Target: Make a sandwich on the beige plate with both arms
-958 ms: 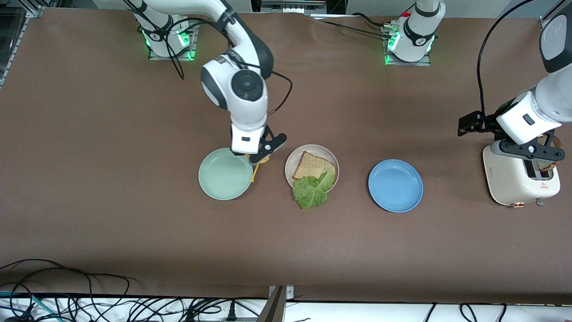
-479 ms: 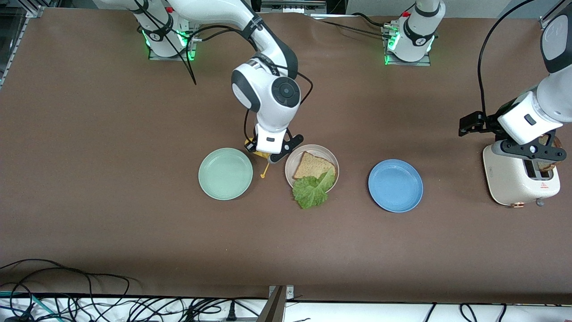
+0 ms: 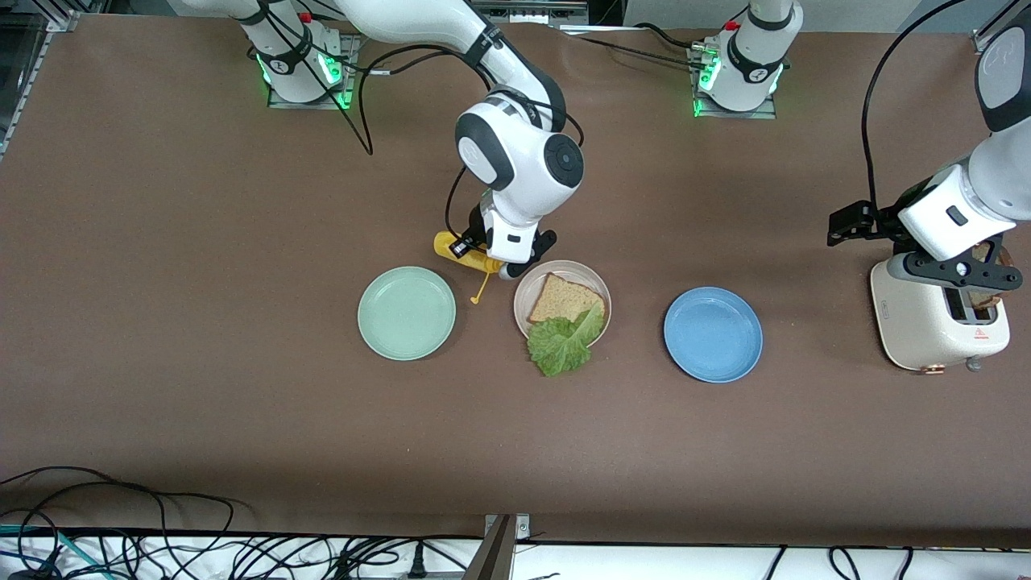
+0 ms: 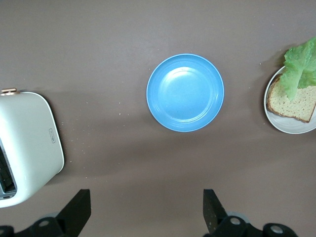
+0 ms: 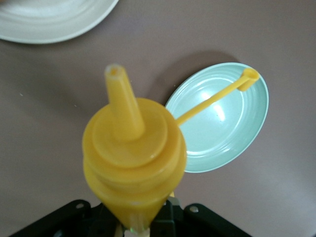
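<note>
Moved since a second ago: right gripper (image 3: 506, 262) has carried its yellow squeeze bottle (image 3: 463, 251) from over the mint-green plate (image 3: 407, 312) toward the beige plate (image 3: 562, 306); it now hangs just off that plate's rim, on the side toward the right arm's end of the surface.
Right gripper state: clamped on the bottle's body; in the right wrist view the nozzle (image 5: 121, 98) points away from the fingers, and its tethered cap (image 5: 250, 78) dangles on a strap.
Bottle axis: tilted, not upright, its long axis running down toward the beige plate, but the nozzle is not yet over the bread.
Key relation: bread slice (image 3: 565, 300) lies nearer the front camera than the gripper and slightly toward the left arm's end; I judge a short carry inward over the plate and a turn of the nozzle downward are still needed.
Beige plate contents: one bread slice, with a lettuce leaf (image 3: 562, 342) draped over its nearer edge and spilling past the rim onto the surface (image 3: 242, 403).
Nearer arm: the right, plainly.
Left gripper (image 4: 145, 212): fingers spread wide and empty, over the toaster (image 3: 938, 318), well apart from the beige plate; it waits.
Second slice: a brown slice shows in the toaster slot, partly hidden by the arm.
Blue plate (image 3: 713, 333): bare, between the beige plate and the toaster.
</note>
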You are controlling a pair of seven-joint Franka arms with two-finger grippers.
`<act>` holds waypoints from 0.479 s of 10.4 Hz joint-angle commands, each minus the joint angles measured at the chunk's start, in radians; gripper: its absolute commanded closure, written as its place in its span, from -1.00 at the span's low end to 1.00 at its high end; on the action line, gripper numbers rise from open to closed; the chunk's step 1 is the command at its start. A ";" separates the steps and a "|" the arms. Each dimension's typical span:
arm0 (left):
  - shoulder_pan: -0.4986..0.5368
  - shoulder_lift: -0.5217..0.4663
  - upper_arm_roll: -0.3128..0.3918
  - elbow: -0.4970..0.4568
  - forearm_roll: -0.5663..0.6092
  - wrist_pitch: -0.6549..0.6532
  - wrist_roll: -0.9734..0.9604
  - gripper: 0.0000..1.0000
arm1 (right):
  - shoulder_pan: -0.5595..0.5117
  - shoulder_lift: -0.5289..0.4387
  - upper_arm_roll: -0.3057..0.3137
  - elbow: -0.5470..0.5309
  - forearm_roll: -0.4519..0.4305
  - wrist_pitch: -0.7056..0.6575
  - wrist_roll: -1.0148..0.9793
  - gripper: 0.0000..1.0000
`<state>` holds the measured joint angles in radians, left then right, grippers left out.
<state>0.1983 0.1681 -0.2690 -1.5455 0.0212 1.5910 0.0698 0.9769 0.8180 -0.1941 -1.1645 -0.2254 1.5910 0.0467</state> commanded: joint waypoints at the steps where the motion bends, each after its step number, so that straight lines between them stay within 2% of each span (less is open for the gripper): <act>1: 0.004 -0.009 0.001 0.002 0.003 0.003 0.008 -1.00 | 0.042 0.061 -0.022 0.077 -0.063 -0.042 0.059 1.00; 5: 0.003 -0.009 -0.001 0.002 0.003 0.001 0.008 -1.00 | 0.101 0.128 -0.028 0.114 -0.165 -0.051 0.241 1.00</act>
<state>0.1986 0.1681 -0.2679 -1.5455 0.0212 1.5911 0.0698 1.0474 0.8942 -0.2017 -1.1243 -0.3421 1.5805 0.2166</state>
